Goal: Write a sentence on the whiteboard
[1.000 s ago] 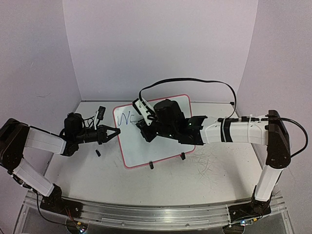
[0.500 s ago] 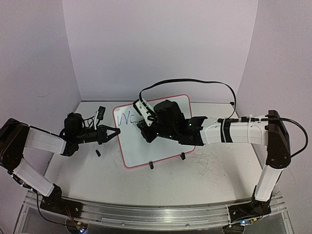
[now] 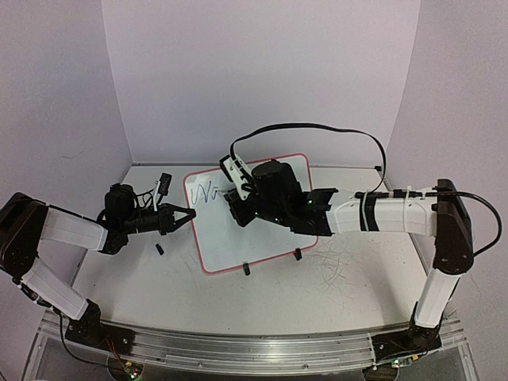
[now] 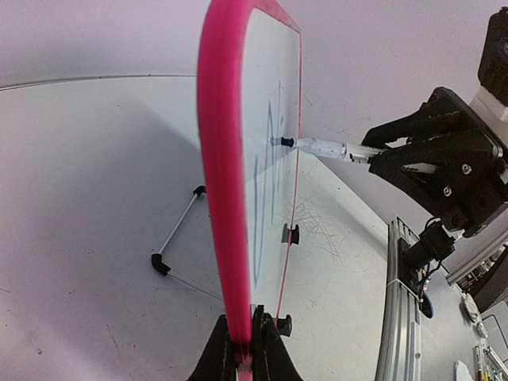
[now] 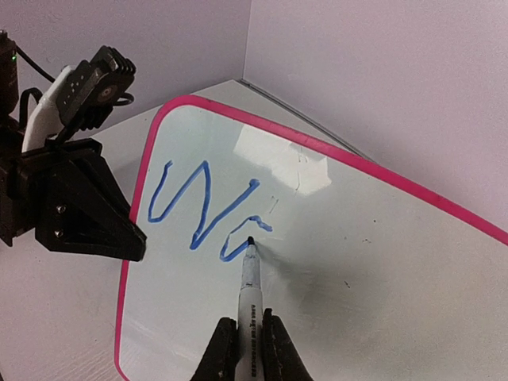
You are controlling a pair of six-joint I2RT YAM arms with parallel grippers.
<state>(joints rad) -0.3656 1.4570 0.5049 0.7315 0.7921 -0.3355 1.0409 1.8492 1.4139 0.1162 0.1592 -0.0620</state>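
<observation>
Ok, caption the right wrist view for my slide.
Right fingers hold a marker tip against the pink-framed whiteboard beside a blue W.

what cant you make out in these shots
- Top view: the right arm hides the marker tip and part of the whiteboard; the sentence is too small to read.
- Left wrist view: board nearly edge-on, strokes squashed.
- Right wrist view: marker label blurred; board's lower right cut off by the picture edge.
- Top view: small black item, too small to identify.

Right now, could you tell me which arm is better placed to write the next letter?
Right: the right hand grips the marker, tip on the whiteboard; the left hand clamps its frame.
</observation>
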